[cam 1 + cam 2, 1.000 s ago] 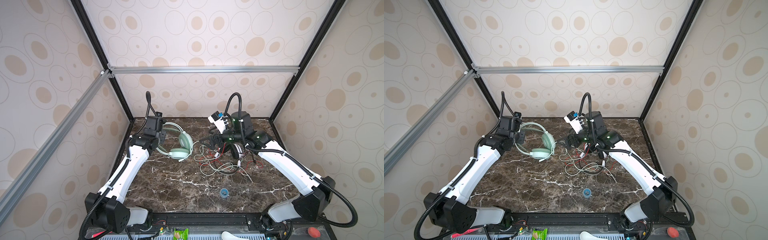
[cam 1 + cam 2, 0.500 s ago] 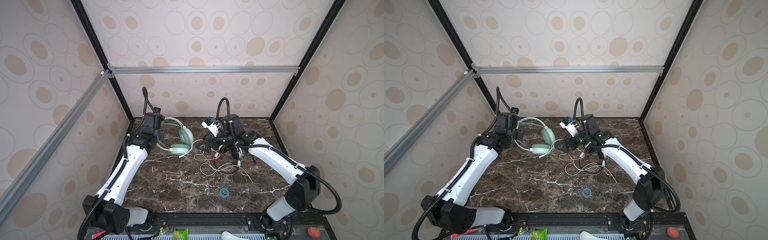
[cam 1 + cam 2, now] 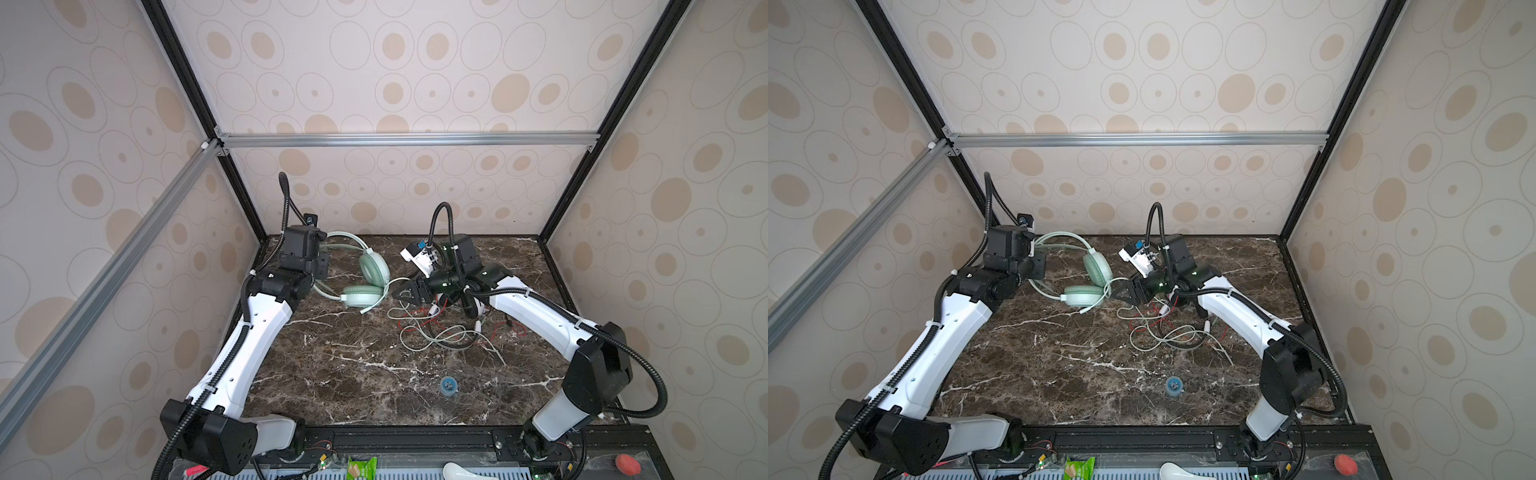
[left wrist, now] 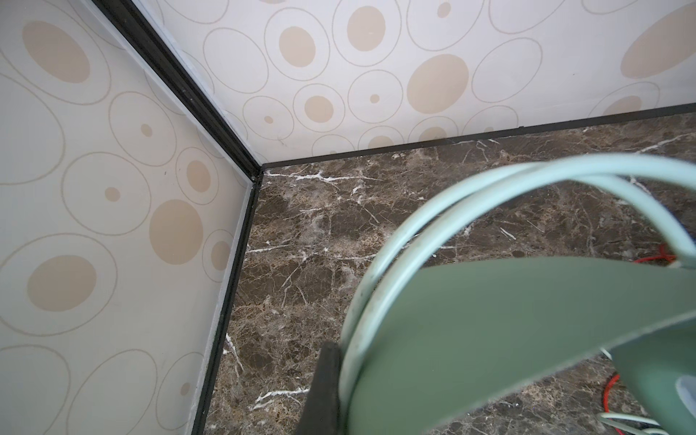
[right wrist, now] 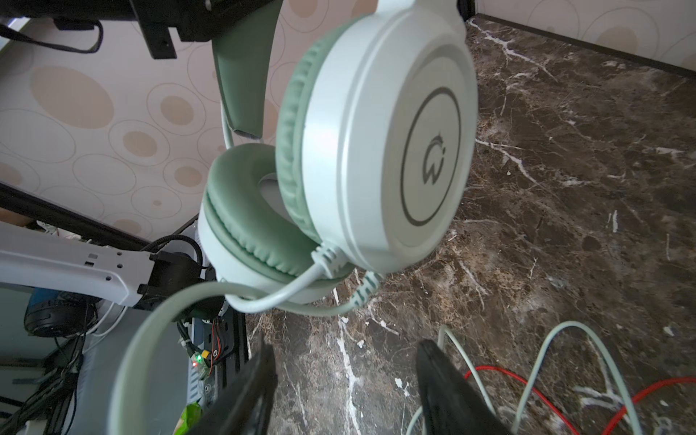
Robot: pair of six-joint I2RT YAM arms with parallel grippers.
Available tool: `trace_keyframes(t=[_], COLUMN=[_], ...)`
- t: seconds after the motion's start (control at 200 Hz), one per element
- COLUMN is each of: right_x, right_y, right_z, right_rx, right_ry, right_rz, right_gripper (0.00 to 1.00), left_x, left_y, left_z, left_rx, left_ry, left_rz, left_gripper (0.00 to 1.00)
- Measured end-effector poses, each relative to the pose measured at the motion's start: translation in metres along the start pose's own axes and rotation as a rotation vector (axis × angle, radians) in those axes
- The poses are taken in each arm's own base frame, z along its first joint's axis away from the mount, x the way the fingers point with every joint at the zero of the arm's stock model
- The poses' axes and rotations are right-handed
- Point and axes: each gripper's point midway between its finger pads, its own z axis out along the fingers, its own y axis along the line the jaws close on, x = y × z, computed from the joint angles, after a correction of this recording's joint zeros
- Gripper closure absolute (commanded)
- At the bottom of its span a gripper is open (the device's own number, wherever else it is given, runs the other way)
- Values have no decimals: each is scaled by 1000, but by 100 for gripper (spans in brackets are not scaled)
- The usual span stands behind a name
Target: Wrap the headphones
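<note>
Headphones: we count two, mint set [image 3: 360, 296] and black set [image 3: 471, 308].
Left gripper [image 3: 322, 268]: closed on mint set.
Right gripper [image 5: 344, 344]: jaws apart, empty.
Logo [image 5: 433, 158]: we see it only from right wrist.

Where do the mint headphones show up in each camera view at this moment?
A top view: mint headphones at the back, left of centre.
A top view: mint headphones, same place.
Left wrist: their headband, close up.
Right wrist: both earcups, close up.
Shared landmark: the red cord.
</note>
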Motion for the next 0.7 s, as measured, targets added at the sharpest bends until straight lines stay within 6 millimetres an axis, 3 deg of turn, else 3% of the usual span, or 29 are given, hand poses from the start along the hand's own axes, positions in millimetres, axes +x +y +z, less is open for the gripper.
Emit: trace_keyframes(t=[0.33,0.54,0.7], right_x=[8,-6,-34], right_y=[-19,-20,3], right_z=[-4,-19,-29], right_rx=[95,226,313], right_ry=[28,75,90], right_rz=[4,-106,-263], right_gripper=[85,94,97], left_x=[-2,4,18], left_y=[0,0,-5], left_z=[-4,-2,-1], left_rx=[10,10,33], left_ry=[-10,-1,16], left_rz=[-8,-2,13], left_gripper=[100,100,100])
